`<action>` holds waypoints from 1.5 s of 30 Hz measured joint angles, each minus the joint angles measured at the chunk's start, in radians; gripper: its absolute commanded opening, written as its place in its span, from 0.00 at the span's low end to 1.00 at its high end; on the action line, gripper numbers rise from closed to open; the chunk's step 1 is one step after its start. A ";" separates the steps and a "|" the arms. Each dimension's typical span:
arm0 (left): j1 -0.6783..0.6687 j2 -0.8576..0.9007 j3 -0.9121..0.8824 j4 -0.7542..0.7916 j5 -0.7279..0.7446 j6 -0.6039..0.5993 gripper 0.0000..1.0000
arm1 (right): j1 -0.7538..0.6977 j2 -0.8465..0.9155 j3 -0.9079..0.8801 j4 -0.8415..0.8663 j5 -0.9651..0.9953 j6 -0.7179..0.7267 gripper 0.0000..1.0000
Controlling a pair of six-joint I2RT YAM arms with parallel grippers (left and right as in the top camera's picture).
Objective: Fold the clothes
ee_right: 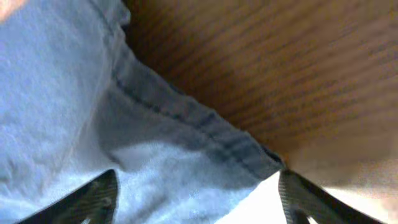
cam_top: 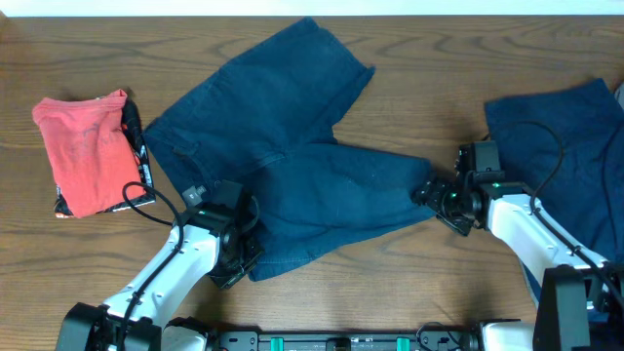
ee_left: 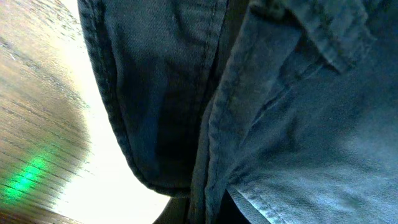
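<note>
A pair of dark navy shorts (cam_top: 292, 146) lies spread across the middle of the wooden table, one leg pointing up and the other to the right. My left gripper (cam_top: 242, 252) is at the shorts' lower left edge. In the left wrist view the shorts (ee_left: 298, 124) fill the frame, and a fold runs down between the left gripper's dark fingers (ee_left: 205, 214), which look shut on it. My right gripper (cam_top: 426, 192) is at the right leg's hem. In the right wrist view its fingers (ee_right: 196, 180) are wide open around the hem corner (ee_right: 249, 152). A second navy garment (cam_top: 565, 136) lies at the right.
A folded red cloth (cam_top: 93, 151) lies at the far left on the wooden table (cam_top: 429, 88). The second navy garment runs under my right arm to the table's right edge. The arm bases stand at the front edge.
</note>
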 measured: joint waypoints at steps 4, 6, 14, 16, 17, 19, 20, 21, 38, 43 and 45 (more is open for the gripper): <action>0.000 0.000 0.000 -0.001 0.000 0.006 0.06 | 0.013 0.000 -0.019 0.041 0.020 0.027 0.46; 0.000 -0.002 0.000 -0.002 0.000 0.009 0.06 | 0.013 0.000 -0.023 0.051 0.025 0.031 0.33; 0.000 -0.042 0.000 -0.011 0.000 0.035 0.06 | 0.013 0.009 -0.031 0.049 0.033 0.042 0.01; 0.000 -0.067 0.001 -0.024 0.000 0.061 0.06 | 0.011 0.005 -0.030 0.035 0.033 0.032 0.01; 0.000 -0.079 0.002 -0.031 0.000 0.074 0.06 | 0.008 -0.002 -0.029 0.019 0.033 0.025 0.01; 0.000 -0.107 0.012 -0.057 0.002 0.105 0.06 | -0.010 -0.034 -0.020 -0.047 0.033 0.005 0.01; 0.000 -0.123 0.020 -0.072 0.005 0.122 0.06 | -0.036 -0.068 -0.004 -0.105 0.034 -0.006 0.01; 0.000 -0.146 0.031 -0.087 0.009 0.143 0.06 | -0.056 -0.094 0.010 -0.134 0.036 -0.017 0.01; -0.082 -0.655 0.154 -0.169 0.248 0.309 0.06 | -0.258 -0.594 0.423 -0.664 0.172 -0.252 0.01; -0.111 -0.768 0.178 -0.165 0.262 0.306 0.06 | -0.258 -0.636 0.559 -0.668 0.181 -0.321 0.01; -0.114 -0.786 0.207 -0.151 0.226 0.306 0.06 | -0.258 -0.639 0.597 -0.637 0.171 -0.349 0.01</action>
